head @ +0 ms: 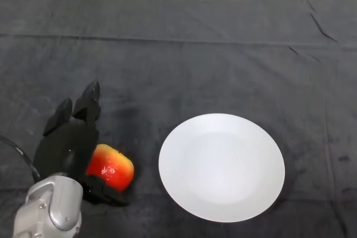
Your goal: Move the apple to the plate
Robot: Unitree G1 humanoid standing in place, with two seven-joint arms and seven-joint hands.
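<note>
Head view shows the left hand point(67, 149) cupping the apple point(111, 168) near the table's point(184, 54) front-left edge, fingers straight, thumb beneath; it should close firmly before lifting rightward to the plate point(222, 166).

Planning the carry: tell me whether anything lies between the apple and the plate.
Nothing visible does. The apple sits at the left hand, and only bare dark cloth separates it from the white plate to its right.
</note>
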